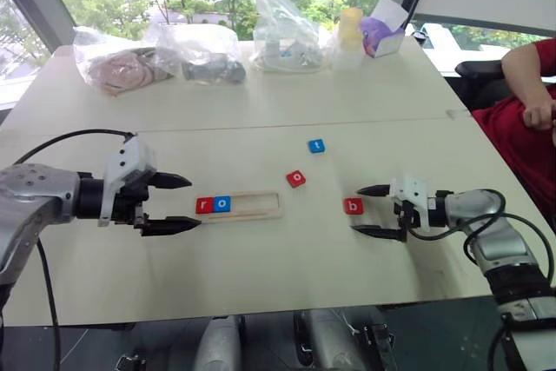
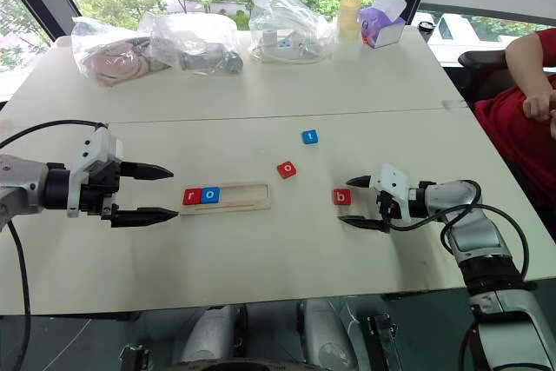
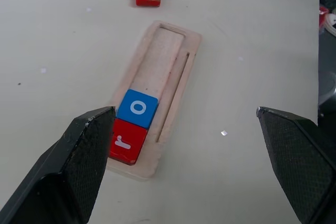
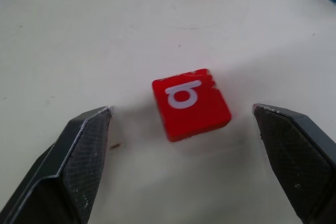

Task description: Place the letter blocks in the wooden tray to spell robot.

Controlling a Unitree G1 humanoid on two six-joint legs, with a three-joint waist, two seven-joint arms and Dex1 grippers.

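The wooden tray (image 1: 261,207) lies mid-table with a red "r" block (image 1: 204,205) and a blue "o" block (image 1: 222,204) in its left end. A red "o" block (image 1: 296,179) and a blue "t" block (image 1: 316,146) lie loose beyond the tray. A red "b" block (image 1: 353,206) sits to the tray's right. My right gripper (image 1: 371,211) is open just right of the "b" block (image 4: 190,103), low over the table, fingers (image 4: 79,156) apart from it. My left gripper (image 1: 180,203) is open just left of the tray (image 3: 173,61), holding nothing.
Clear plastic bags (image 1: 208,54) with items, a yellow cup (image 1: 350,28) and a purple box (image 1: 382,32) line the far edge of the table. A person in red (image 1: 521,119) sits at the right side, arm near the table corner.
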